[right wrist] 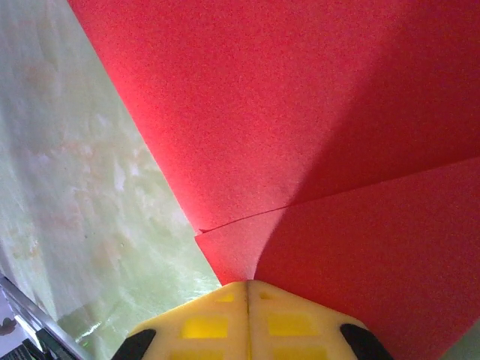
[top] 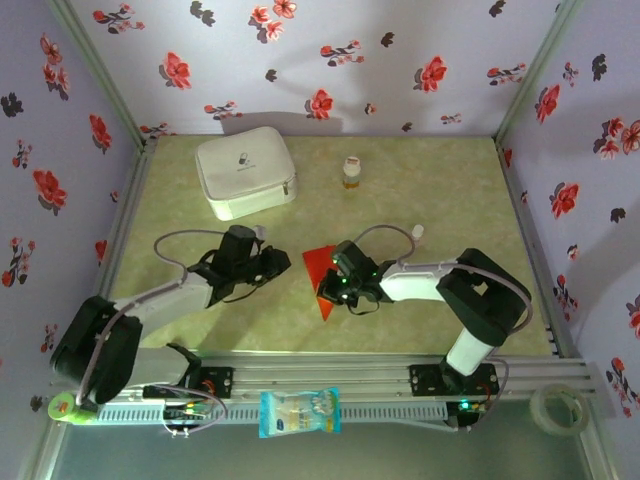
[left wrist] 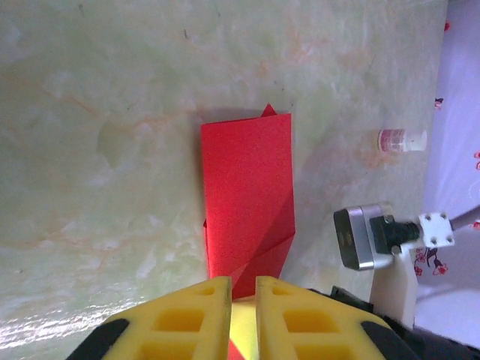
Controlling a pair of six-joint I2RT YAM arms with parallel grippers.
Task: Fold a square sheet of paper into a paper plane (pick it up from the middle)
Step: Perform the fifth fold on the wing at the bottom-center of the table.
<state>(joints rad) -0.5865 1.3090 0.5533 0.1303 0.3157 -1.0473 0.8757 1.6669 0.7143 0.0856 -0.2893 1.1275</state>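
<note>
- The table (top: pixel 430 200) is pale green and marbled. Its slick surface probably lets paper slide, so any pull is best kept low and slow.
- The white zip case (top: pixel 245 172) sits far left, well apart from the work and needing no care.
- The red paper (top: pixel 318 268) lies mid-table between the two grippers, already folded into a narrow layered strip. A diagonal flap shows at one end and a small point pokes out at the other.
- The right gripper (right wrist: pixel 247 283) has its yellow fingers pressed together, clamped on the paper where a flap edge meets the seam. This looks like the anchoring pinch, and I would keep it firm and steady so the layers cannot shift.
- The left gripper (left wrist: pixel 242 281) hovers to the left of the paper, its fingers nearly together with a thin slit between. They do not grip the sheet.
- To do the step well, seat that pinch squarely on the end. Then move both grippers together, with no twist, to avoid a tear or a skewed crease.
- The small bottle (top: pixel 350 172) stands far of the paper, clear of both arms.
</note>
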